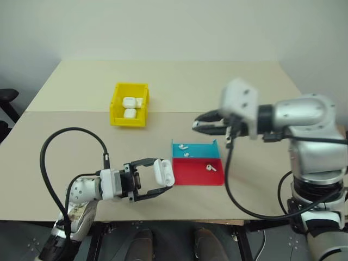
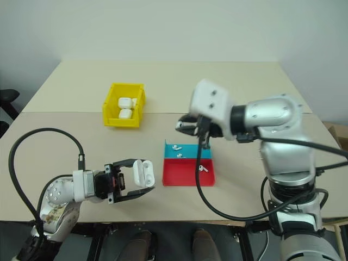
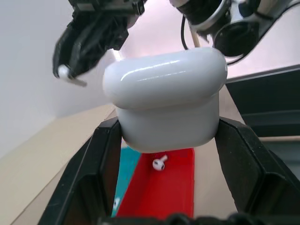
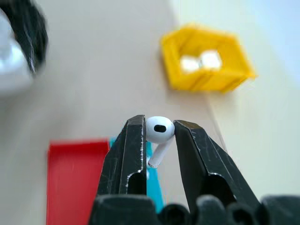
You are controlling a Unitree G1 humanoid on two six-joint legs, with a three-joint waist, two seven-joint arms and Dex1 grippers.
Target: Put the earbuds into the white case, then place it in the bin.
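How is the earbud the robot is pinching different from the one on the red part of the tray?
The pinched earbud is up in the air between the right gripper's fingers; the earbud on the red tray lies loose, with nothing holding it. The pinched one hangs stem-down; the tray one lies on its side. Both are tiny, glossy and white.
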